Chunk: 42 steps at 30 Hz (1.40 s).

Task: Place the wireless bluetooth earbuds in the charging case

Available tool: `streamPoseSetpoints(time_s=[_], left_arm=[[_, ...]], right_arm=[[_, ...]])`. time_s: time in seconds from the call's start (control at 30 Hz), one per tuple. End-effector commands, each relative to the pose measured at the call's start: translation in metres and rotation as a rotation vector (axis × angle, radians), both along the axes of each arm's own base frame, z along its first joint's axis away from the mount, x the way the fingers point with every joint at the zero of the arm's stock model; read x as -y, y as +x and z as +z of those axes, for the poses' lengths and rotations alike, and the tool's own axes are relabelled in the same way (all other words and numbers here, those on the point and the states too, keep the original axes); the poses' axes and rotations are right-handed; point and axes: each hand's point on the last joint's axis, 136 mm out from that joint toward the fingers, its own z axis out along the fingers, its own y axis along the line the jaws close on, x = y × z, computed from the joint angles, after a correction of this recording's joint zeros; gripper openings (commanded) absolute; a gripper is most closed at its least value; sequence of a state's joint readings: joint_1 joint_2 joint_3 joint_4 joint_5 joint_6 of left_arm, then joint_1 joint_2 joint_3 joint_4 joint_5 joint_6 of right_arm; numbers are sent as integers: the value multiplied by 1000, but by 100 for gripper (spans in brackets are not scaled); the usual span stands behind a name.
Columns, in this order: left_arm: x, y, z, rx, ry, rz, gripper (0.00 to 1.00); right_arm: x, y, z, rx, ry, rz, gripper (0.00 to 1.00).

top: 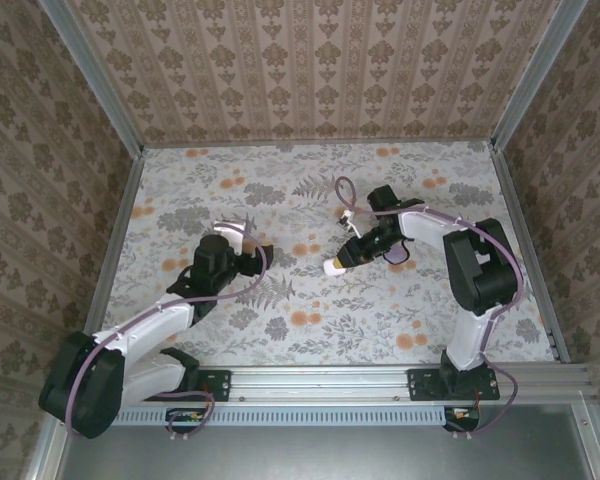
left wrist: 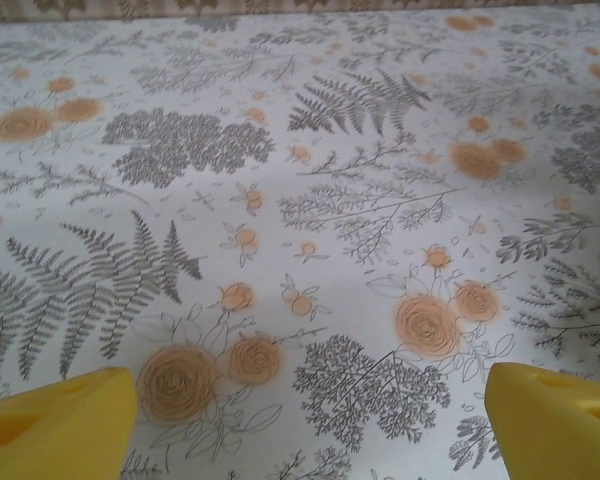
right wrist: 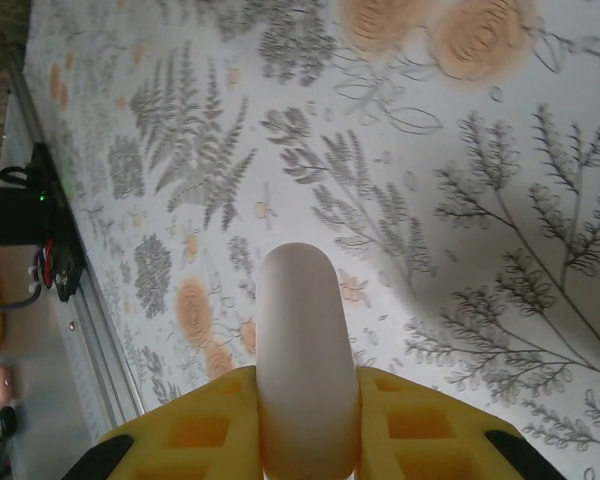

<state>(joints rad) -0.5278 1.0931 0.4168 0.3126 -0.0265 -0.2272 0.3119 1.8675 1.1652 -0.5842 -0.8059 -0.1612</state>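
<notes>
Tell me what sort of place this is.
Probably a robot test cell: a left arm and right arm bolted to an aluminium rail, a floral-covered table, and wallpapered walls boxing it in on three sides.

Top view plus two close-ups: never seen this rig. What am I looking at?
Two robot arms are bolted at the near edge of a flower-patterned table. The wide picture comes from a fixed camera above and behind them. The close-ups come from a camera on each wrist, looking out past that gripper's yellow fingers. The left gripper is open above the table, holding nothing. The right gripper is closed on a small white case, apparently held off the table.
</notes>
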Motion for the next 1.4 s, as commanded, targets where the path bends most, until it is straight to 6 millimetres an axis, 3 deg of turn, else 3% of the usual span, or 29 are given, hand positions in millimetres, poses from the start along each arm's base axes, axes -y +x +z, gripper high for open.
streamPoseSetpoints(time_s=[0.0, 0.23, 0.43, 0.6, 0.8, 0.9, 0.93, 1.03, 1.17, 1.23, 1.37], left_arm=[[-5, 4, 16, 16, -28, 33, 91], [-7, 6, 19, 23, -21, 33, 91], [-16, 13, 21, 23, 5, 62, 91], [-30, 21, 30, 58, 60, 114, 92], [-89, 42, 59, 148, 168, 317, 100], [-123, 50, 65, 171, 246, 430, 100], [-136, 53, 65, 172, 263, 477, 100], [-167, 60, 56, 164, 309, 571, 100], [-191, 65, 33, 143, 340, 621, 100], [-193, 67, 21, 154, 308, 610, 100], [-190, 75, 2, 188, 265, 579, 100]], right_arm=[[3, 12, -10, -50, -43, -63, 21], [13, 21, -38, -142, -127, -140, 32], [27, 28, -43, -155, -184, -192, 46], [36, 39, -21, -79, -204, -228, 53], [57, 63, 38, 211, -187, -328, 58], [81, 76, 65, 399, -186, -437, 74], [93, 81, 70, 466, -210, -488, 99], [129, 89, 81, 652, -290, -631, 100], [180, 86, 95, 905, -414, -829, 100], [202, 79, 91, 960, -469, -911, 100], [225, 73, 77, 995, -488, -988, 100]])
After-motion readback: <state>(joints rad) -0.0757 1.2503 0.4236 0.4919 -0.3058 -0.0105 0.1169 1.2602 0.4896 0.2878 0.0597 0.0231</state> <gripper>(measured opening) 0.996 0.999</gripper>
